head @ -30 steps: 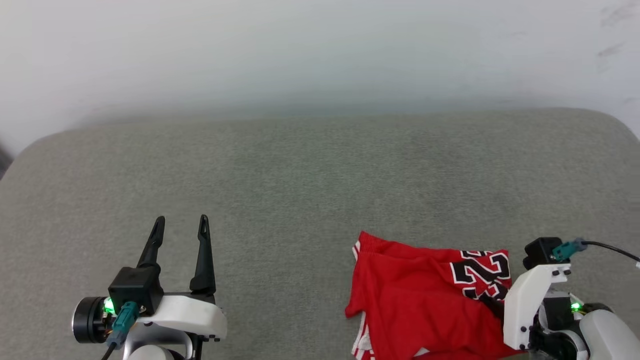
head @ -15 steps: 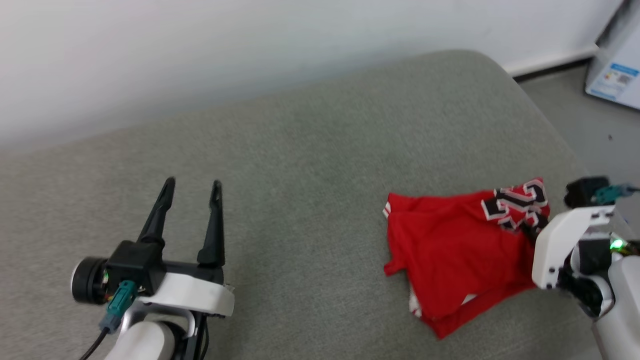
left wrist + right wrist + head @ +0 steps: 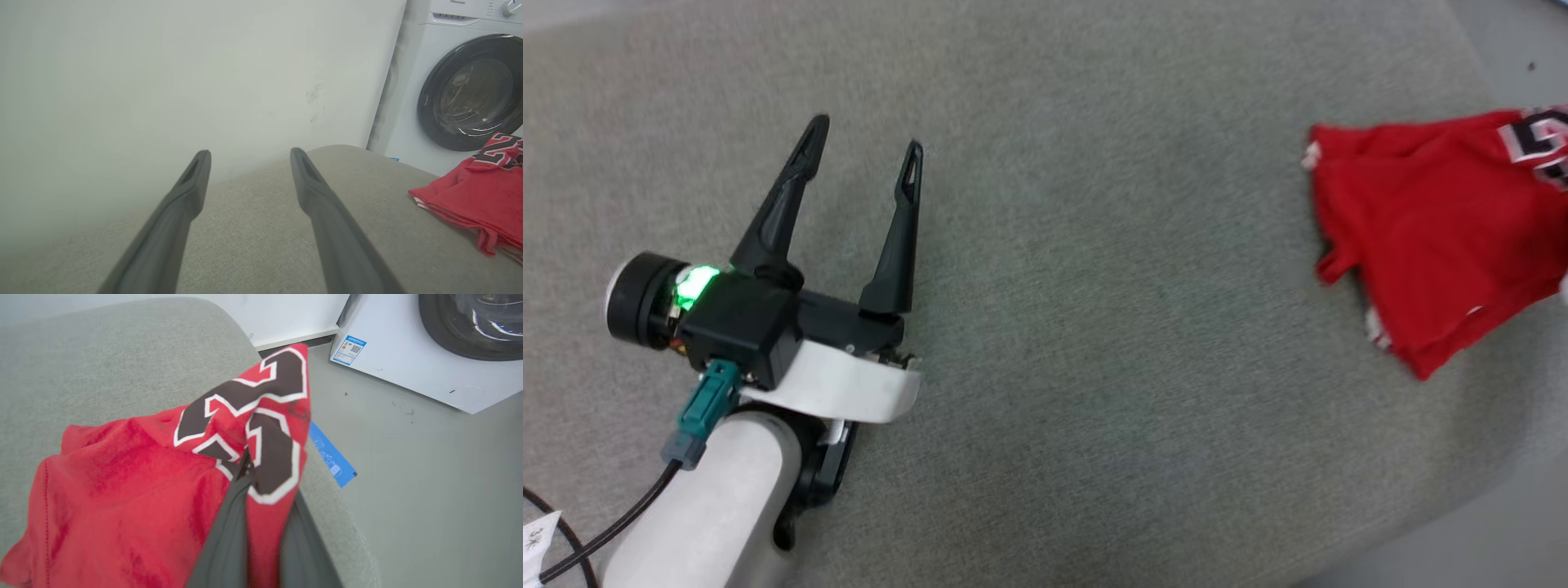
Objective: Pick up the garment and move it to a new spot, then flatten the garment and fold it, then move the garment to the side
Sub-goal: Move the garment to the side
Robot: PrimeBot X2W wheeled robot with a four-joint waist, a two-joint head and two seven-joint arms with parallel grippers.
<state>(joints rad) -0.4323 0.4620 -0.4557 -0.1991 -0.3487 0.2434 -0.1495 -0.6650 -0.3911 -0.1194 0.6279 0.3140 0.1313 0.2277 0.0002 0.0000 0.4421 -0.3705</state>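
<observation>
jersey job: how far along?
Done so far, apparently: the garment sits in folded layers near the right edge of the grey pad. In hand: the right gripper is shut on its numbered part, likely moving it aside. Left to do: release it there. The left gripper is open, holding nothing.

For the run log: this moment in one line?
right hand: shut on bright red fabric jersey | left hand: open, empty | jersey: partly on grey fabric cushion

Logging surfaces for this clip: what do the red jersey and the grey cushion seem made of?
The red jersey: soft matte knit, apparently; it bunches into folds. The grey cushion: matte woven upholstery, judging by its fine flecked weave.
</observation>
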